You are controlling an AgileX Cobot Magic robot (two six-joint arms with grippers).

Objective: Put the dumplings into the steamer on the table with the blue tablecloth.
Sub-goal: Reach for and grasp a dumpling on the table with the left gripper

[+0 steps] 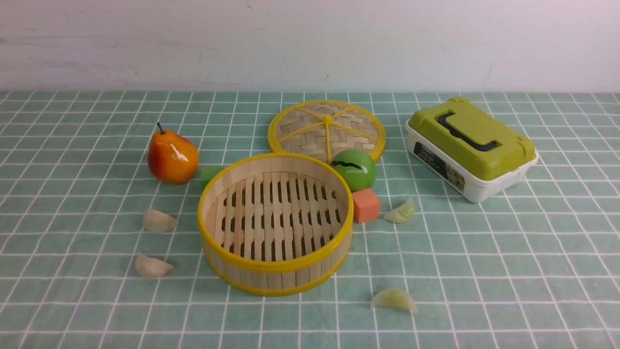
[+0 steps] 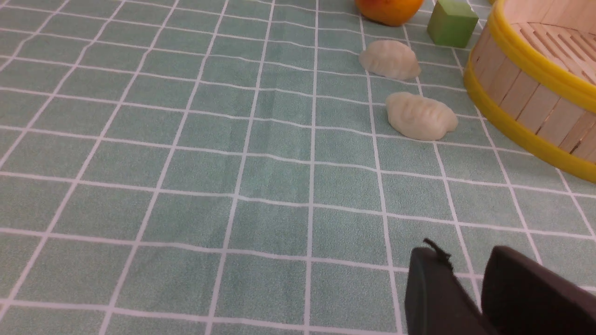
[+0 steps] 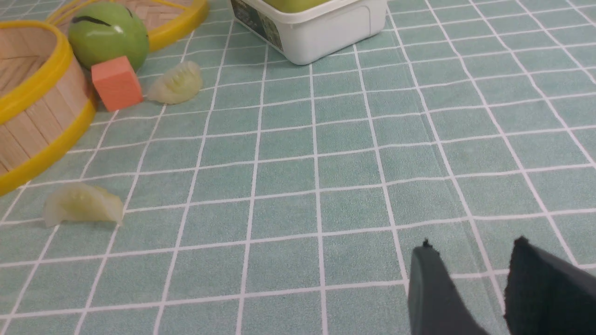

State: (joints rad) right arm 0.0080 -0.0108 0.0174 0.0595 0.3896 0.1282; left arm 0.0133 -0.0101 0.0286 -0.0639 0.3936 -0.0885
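Whitish first: the far whitish dumpling (image 1: 159, 221) and the near whitish dumpling (image 1: 152, 266) lie on the blue tablecloth (image 1: 484, 271), just left of the steamer (image 1: 276, 264) and clear of its wall. Over on the right, the far yellow-green dumpling (image 1: 401, 213) sits just beside an orange cube (image 1: 366, 205). The near yellow-green dumpling (image 1: 394, 299) is out in front, near the steamer's right side. All four are on the table, outside the basket!

Behind the steamer, a green ball (image 1: 353, 169) overlaps the woven lid (image 1: 327, 127). A green cube (image 1: 209, 174) peeks out at far left, next to a glossy pear (image 1: 172, 156). Far right stands a green-lidded box (image 1: 471, 145).

The left claw (image 2: 463, 253) is over cloth, well short of the whitish pair, with its fingers a narrow slit apart and gripping nothing. The right claw (image 3: 472, 246) gapes wider, also with nothing in it.
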